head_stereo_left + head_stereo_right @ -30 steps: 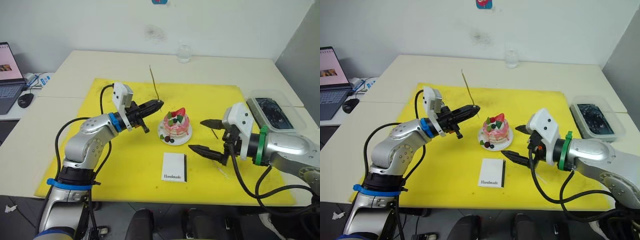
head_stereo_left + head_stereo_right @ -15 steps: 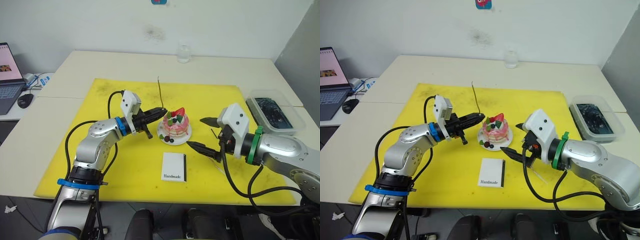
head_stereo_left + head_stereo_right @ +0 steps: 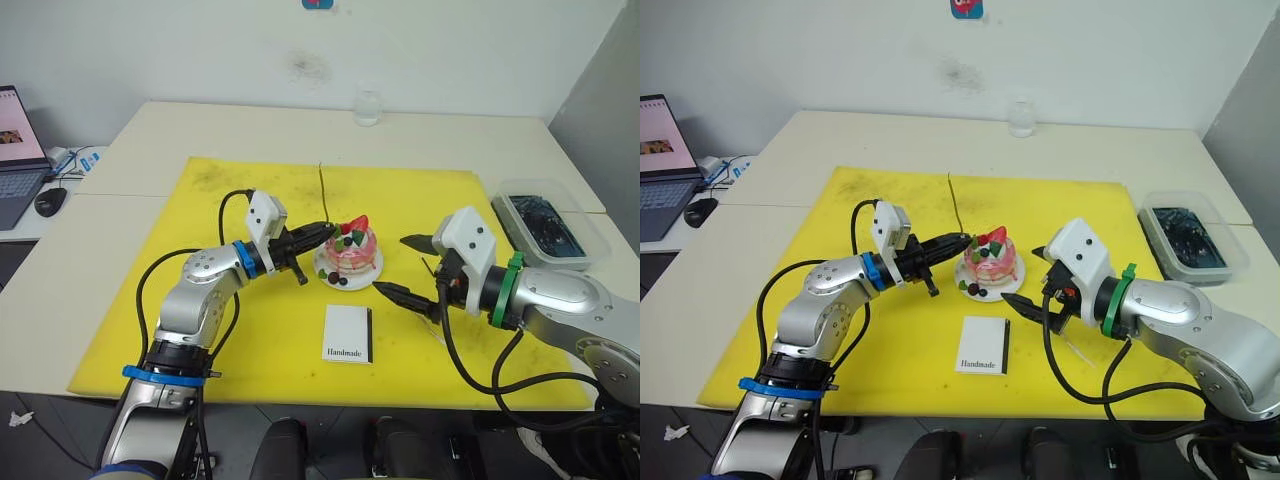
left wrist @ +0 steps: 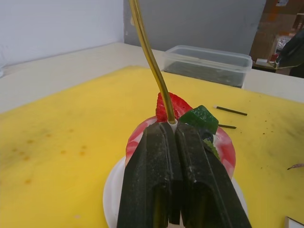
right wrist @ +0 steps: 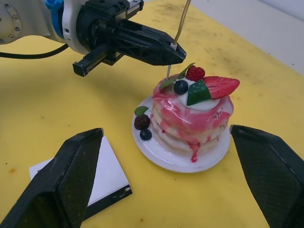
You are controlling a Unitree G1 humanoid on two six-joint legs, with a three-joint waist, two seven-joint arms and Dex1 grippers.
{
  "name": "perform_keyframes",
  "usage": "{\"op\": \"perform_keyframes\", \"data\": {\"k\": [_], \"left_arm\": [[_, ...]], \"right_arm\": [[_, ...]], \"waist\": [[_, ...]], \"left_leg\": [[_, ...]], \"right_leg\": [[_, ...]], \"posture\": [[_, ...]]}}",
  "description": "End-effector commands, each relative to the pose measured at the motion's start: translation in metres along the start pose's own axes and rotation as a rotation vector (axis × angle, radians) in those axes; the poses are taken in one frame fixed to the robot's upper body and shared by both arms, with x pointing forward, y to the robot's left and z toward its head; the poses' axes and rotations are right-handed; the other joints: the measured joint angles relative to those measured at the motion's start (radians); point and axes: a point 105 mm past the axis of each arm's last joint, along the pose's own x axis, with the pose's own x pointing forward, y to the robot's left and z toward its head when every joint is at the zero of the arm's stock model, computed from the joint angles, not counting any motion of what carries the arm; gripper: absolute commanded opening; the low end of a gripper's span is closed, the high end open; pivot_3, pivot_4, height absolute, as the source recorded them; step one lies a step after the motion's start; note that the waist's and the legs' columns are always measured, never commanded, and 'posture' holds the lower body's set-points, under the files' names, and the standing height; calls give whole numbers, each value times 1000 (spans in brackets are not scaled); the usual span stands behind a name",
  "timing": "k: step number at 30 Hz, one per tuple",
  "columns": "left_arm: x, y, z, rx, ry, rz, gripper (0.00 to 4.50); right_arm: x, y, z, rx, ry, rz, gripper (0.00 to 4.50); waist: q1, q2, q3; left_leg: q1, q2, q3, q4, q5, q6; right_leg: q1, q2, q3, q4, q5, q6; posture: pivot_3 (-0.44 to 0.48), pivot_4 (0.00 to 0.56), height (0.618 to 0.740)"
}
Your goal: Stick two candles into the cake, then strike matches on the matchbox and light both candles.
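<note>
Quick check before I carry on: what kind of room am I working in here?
Probably an office or lab: plain pale tables against a white wall, an open laptop with a mouse, and a yellow mat.

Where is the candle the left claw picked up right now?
The candle is pinched upright in the left claw, its lower tip just above the left edge of the cake, left of the strawberry.
</note>
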Motion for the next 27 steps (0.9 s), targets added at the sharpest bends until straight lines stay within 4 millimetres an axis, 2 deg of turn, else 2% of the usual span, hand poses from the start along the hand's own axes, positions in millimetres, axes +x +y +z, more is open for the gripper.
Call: {"op": "perform_keyframes", "data": {"k": [1,5,17,22,26,27], "left_arm": [[2,0,1,26,-23,9,0],[4,1,0,49,-43,21,0],[2,-4,-22,74,5,14,0],[4,-5,-23,69,8,22,0],[3,-1,-16,40,-19,59,0],[2,1,-13,47,-23,68,301]], "right_arm": [[-4,2,11,-42,-37,-6,4469],[-3,3,10,-39,-35,-6,4469],[-4,7,6,-31,-27,1,4469],[-4,7,6,-30,-28,-2,4469],[-5,6,5,-30,-27,-9,4469],[-5,6,5,-30,-27,-9,4493]], "waist": [[0,0,0],[0,0,0],[-1,0,0],[-1,0,0],[-1,0,0],[-1,0,0]], "left_leg": [[0,0,0,0,0,0],[0,0,0,0,0,0],[0,0,0,0,0,0],[0,0,0,0,0,0],[0,0,0,0,0,0],[0,0,0,1,0,0]], "right_leg": [[0,0,0,0,0,0],[0,0,0,0,0,0],[0,0,0,0,0,0],[0,0,0,0,0,0],[1,0,0,0,0,0],[1,0,0,0,0,1]], "posture": [[0,150,740],[0,150,740],[0,150,740],[0,150,740],[0,150,740],[0,150,740]]}}
